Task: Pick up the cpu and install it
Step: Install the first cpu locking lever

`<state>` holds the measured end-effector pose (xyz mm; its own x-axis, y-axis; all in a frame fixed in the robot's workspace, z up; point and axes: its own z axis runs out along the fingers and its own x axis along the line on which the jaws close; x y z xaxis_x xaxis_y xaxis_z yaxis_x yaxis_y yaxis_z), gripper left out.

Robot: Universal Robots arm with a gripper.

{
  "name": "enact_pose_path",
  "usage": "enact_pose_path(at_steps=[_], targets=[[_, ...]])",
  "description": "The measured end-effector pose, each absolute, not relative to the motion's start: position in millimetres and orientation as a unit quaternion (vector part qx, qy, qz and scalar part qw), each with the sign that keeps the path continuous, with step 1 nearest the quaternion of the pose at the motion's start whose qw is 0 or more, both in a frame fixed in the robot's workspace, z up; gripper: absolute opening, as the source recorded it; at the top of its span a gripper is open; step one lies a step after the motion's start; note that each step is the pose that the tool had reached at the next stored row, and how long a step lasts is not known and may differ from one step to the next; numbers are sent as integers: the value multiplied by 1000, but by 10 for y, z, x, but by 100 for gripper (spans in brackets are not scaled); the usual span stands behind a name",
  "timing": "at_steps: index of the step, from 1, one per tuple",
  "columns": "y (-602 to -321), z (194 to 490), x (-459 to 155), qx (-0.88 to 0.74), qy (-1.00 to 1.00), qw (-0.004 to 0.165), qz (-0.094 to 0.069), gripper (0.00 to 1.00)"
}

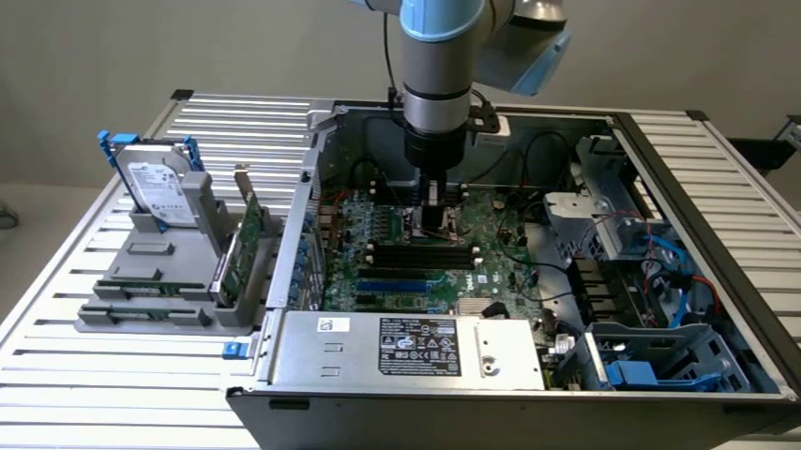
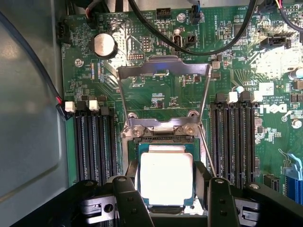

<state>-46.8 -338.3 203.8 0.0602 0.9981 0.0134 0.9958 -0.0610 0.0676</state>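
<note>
Fingers (image 2: 130, 201), both black, stand one on each side of the cpu (image 2: 165, 178) and squeeze it between them, touching its two edges. In the wrist view the cpu is a small square chip with a shiny pale top and a thin green rim. It is right over the square socket (image 2: 126, 153) on the green motherboard (image 2: 161, 99). It is hard to tell if the chip rests in the socket or hangs just above it. The socket's metal lid (image 2: 163, 70) is flipped up and lies open just beside the socket. Rows of long black memory slots (image 2: 92, 142) run on both sides of the socket. A round silver battery (image 2: 104, 45) sits on the board, well apart from the chip.

In the exterior view the gray arm (image 1: 438, 84) comes straight down from 12 o'clock into the open computer case (image 1: 300, 225). Its tip is low over the middle of the board. At 6 o'clock from the board is a silver power box (image 1: 338, 352) with a black and white label. At 9 o'clock from the case, a hard drive (image 1: 157, 183) with blue rails stands upright in a gray holder (image 1: 150, 281). Case and holder both sit on a surface (image 1: 100, 375) of metal slats.
</note>
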Motion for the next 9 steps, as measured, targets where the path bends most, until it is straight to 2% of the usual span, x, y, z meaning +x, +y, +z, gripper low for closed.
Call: enact_pose_path(at_steps=[9], targets=[[-3385,2009,-491,728,685,24,32,55]])
